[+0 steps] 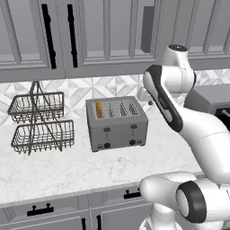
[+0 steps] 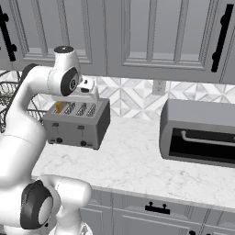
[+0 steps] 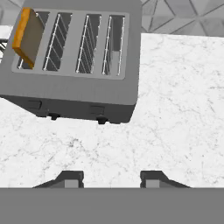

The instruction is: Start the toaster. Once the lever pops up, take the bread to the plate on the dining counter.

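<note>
The grey four-slot toaster (image 1: 117, 123) (image 2: 75, 125) (image 3: 74, 83) stands on the marbled kitchen worktop (image 1: 67, 170) against the tiled wall. One slice of bread (image 1: 98, 109) (image 2: 58, 108) (image 3: 28, 37) stands upright in its leftmost slot, sticking out above the top. Both slider levers (image 1: 107, 130) sit high on the front. My gripper (image 3: 111, 177) (image 2: 86, 94) hovers over the bare worktop in front of the toaster's right half, looking down. It is open, with nothing between its fingertips, and touches nothing.
A two-tier wire basket rack (image 1: 38, 121) stands left of the toaster. A larger dark-grey rounded appliance (image 2: 199, 133) with a black opening sits to the right. Wall cabinets (image 2: 151, 36) hang above, and bare worktop (image 3: 175, 109) lies between toaster and appliance.
</note>
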Available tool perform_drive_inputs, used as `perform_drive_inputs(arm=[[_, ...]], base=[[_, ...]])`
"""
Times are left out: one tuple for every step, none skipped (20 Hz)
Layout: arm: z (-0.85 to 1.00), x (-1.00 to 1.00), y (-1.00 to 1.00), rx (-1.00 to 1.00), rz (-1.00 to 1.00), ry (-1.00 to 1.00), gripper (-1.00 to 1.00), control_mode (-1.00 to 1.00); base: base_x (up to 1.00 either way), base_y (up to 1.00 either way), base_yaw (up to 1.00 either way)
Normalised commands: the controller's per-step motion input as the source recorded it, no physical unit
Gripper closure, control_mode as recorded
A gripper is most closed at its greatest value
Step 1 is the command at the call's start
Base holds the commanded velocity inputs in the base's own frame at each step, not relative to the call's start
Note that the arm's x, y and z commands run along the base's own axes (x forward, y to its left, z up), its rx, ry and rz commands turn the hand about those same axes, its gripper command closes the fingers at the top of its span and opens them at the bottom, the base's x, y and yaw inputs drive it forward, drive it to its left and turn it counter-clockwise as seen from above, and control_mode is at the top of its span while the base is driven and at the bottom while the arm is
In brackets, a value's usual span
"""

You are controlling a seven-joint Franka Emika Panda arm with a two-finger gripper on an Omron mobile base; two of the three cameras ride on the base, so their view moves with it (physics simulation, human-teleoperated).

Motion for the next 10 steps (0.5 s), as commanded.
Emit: perform_drive_inputs(arm=[[0.0, 0.0, 0.01, 0.0, 0.0, 0.0, -1.0, -1.0], [0.0, -0.48, 0.19, 0.0, 0.0, -0.16, -1.0, -1.0], [0.0, -0.67, 0.32, 0.0, 0.0, -0.19, -1.0, -1.0], [0.0, -0.43, 0.45, 0.0, 0.02, -0.13, -1.0, -1.0], [0.0, -0.39, 0.45, 0.0, 0.0, -0.17, -1.0, -1.0], [0.0, -0.45, 0.46, 0.0, 0.0, -0.15, -1.0, -1.0], [0.0, -0.44, 0.69, -0.01, 0.0, -0.15, -1.0, -1.0], [0.0, -0.35, 0.89, 0.0, 0.0, -0.15, -1.0, -1.0], [0.0, -0.43, 0.83, 0.0, 0.0, -0.18, -1.0, -1.0], [0.0, -0.27, 0.78, 0.0, 0.0, -0.09, -1.0, -1.0]], base=[[0.0, 0.0, 0.0], [0.0, 0.0, 0.0], [0.0, 0.0, 0.0], [0.0, 0.0, 0.0], [0.0, 0.0, 0.0], [0.0, 0.0, 0.0], [0.0, 0.0, 0.0], [0.0, 0.0, 0.0], [0.0, 0.0, 0.0], [0.0, 0.0, 0.0]])
